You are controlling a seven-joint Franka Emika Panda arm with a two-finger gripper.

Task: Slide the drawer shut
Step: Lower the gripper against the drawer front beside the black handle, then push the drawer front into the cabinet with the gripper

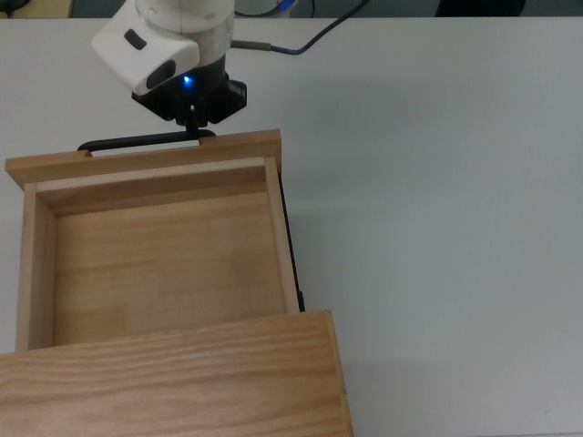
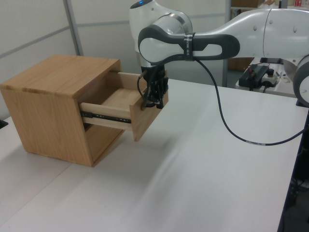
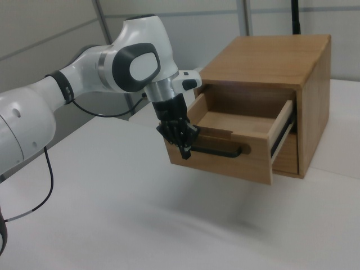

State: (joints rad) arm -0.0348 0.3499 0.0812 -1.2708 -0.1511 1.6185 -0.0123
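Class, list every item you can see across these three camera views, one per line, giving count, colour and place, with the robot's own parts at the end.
Cabinet: one, light wood, on the table at the left view's left.
Drawer: one, pale pine, pulled out of the cabinet, empty.
Handle: one, black bar, on the drawer's front panel.
Table: one, white, under everything.
Cable: one, black, hanging from the arm.
Arm: one, white and grey, reaching over the table.
Pincer: one, black, at the drawer's handle.
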